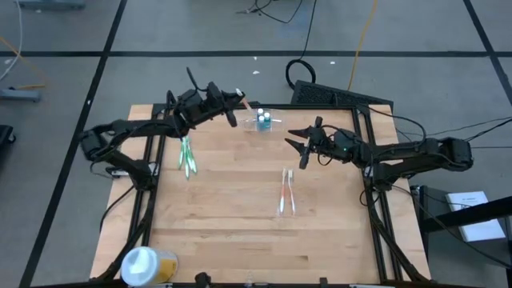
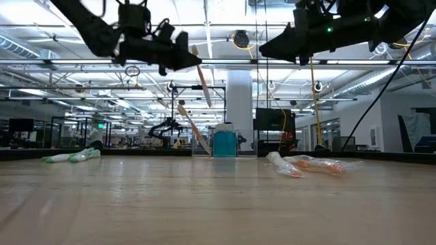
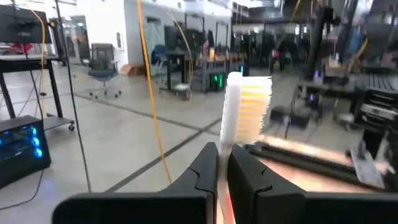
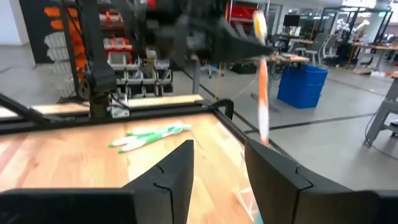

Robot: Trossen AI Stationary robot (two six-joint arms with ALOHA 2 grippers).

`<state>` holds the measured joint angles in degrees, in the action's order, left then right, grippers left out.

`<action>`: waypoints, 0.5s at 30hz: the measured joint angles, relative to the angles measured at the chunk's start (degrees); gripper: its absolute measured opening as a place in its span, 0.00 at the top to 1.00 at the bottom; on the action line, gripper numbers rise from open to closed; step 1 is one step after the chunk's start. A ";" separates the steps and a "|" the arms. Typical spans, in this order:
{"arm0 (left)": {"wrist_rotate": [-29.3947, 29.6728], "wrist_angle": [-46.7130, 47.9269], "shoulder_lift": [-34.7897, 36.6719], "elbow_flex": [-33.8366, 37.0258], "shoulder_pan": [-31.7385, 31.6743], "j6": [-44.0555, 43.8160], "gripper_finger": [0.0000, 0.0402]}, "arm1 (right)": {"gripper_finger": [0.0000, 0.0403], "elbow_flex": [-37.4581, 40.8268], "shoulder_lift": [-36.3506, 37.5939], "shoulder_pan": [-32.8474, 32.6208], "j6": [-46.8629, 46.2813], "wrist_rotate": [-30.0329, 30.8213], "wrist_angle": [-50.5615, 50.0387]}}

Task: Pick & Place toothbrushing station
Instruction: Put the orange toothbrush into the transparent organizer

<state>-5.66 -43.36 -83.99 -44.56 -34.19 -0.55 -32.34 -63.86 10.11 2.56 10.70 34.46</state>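
The toothbrushing station [image 1: 262, 122] stood at the far edge of the desk [image 1: 240, 232], near the middle, with something blue inside it. Just beside it, the left hand [image 1: 238, 110] hung in the air, clenched on an orange toothbrush [image 2: 202, 78] that tilted down. The right hand [image 1: 298, 144] hovered on the other side with its fingers apart, empty. Green toothbrushes [image 1: 187, 157] lay on the left. Orange ones in clear wrap [image 1: 286, 192] lay in the middle. A round tub [image 1: 146, 264] sat at the near left corner.
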 joint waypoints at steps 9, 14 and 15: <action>-0.58 16.90 20.50 4.41 2.80 5.82 0.97 | 0.67 -0.04 10.73 0.07 0.56 0.02 -13.55; 1.99 13.95 28.79 13.81 3.21 4.20 0.95 | 0.67 -0.07 21.25 0.07 2.07 -0.12 -27.73; 3.11 12.41 29.58 15.55 3.21 3.54 0.95 | 0.67 -0.07 22.95 0.07 2.00 -0.15 -30.13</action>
<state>-2.54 -30.94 -54.41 -29.01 -30.98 2.99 -32.40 -40.91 10.17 4.56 10.55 4.33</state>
